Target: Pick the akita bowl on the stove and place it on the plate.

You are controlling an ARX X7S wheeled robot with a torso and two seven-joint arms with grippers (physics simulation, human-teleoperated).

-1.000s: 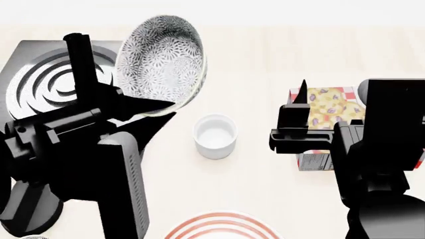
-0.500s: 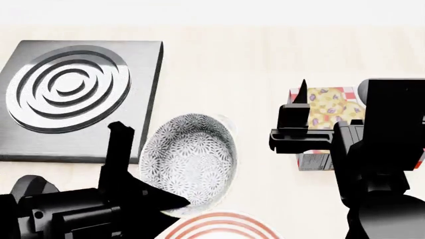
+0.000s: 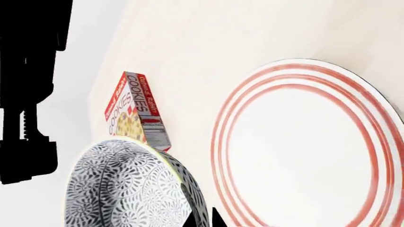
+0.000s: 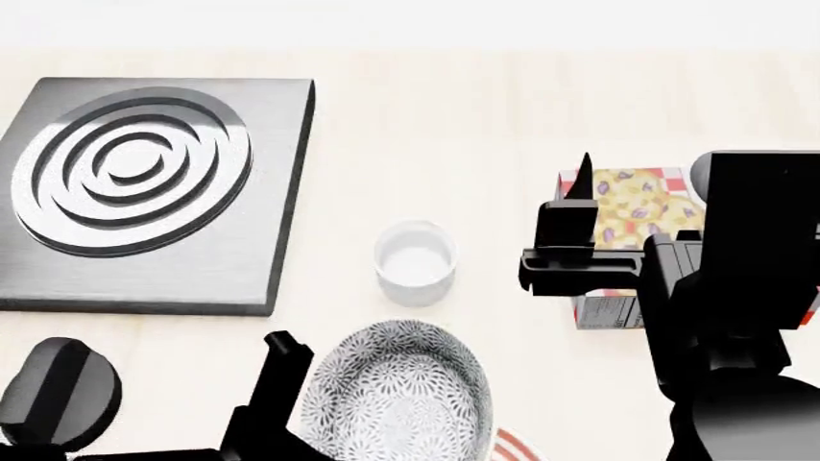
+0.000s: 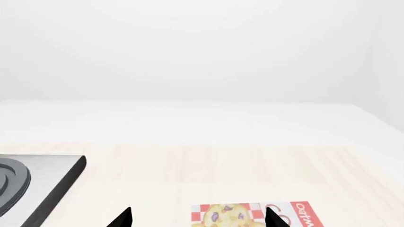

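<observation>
The akita bowl (image 4: pixel 403 394) hangs over the near part of the bench (image 4: pixel 513 115), clear of the stove (image 4: pixel 154 182), with the plate (image 3: pixel 309 146) just beside it and only a sliver of red rim showing at the near edge of the head view. The left claw (image 4: pixel 288 384) grasps the bowl at its left rim, so the bowl sits to the claw's right. To do this well, centre the bowl over the plate, level it, then lower gently; the right claw (image 5: pixel 197 216) idles, spread, above the cookie box (image 4: pixel 628 206).
</observation>
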